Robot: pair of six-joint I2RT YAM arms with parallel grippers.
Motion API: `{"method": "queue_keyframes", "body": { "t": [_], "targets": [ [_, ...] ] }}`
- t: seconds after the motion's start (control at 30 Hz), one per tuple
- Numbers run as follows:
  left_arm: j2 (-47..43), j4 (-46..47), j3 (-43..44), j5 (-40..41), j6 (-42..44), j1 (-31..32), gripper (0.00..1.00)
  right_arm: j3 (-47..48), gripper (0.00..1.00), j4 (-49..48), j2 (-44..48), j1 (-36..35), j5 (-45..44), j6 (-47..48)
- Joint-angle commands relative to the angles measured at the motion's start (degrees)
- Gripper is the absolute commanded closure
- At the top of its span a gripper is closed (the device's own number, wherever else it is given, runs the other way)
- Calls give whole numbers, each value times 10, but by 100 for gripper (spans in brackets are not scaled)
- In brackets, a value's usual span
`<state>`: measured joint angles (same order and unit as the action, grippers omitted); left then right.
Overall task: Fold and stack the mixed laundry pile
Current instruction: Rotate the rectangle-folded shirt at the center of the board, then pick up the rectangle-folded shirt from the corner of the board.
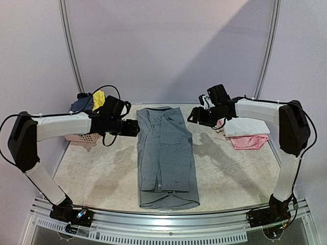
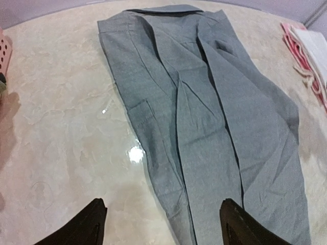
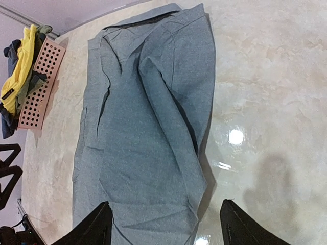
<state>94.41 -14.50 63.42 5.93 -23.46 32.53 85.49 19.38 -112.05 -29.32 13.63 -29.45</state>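
Observation:
A grey shirt lies flat down the middle of the table, folded lengthwise, and also fills the left wrist view [image 2: 214,127] and the right wrist view [image 3: 148,127]. My left gripper [image 1: 134,127] hovers open above the shirt's far left edge, nothing between its fingers [image 2: 162,214]. My right gripper [image 1: 193,116] hovers open above the shirt's far right corner, also empty [image 3: 166,214]. A folded white piece [image 1: 245,126] sits on a pink piece [image 1: 250,142] at the right. A navy top [image 1: 82,104] and a yellow garment [image 1: 98,97] lie at the far left.
A pink lattice basket [image 1: 82,138] stands at the far left under my left arm, with the navy and yellow garments at it [image 3: 18,76]. Curved metal posts [image 1: 71,51] rise at the back. A metal rail [image 1: 163,219] borders the near edge.

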Motion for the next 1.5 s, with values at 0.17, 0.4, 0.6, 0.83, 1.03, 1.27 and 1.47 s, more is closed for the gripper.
{"method": "queue_keyframes", "body": {
  "t": [0.17,0.4,0.6,0.83,1.03,1.27,1.47],
  "targets": [
    [-155,-63,-127,47,-29,104,5,-172,24,5,140,-61,-66,-5],
    [-226,-75,-216,61,-78,186,3,-313,19,-32,250,-133,-105,-50],
    [-233,-69,-239,72,-100,271,15,-380,19,-51,284,-204,-125,-80],
    [-190,-55,-239,87,-136,330,27,-395,22,-46,271,-276,-161,-100],
    [-156,-48,-244,98,-165,374,28,-409,22,-35,265,-314,-178,-117],
    [-135,-80,-225,141,-179,402,36,-427,22,-27,264,-325,-200,-133],
    [-122,-81,-226,144,-203,418,34,-449,22,-29,267,-337,-200,-152]
  ]
}}
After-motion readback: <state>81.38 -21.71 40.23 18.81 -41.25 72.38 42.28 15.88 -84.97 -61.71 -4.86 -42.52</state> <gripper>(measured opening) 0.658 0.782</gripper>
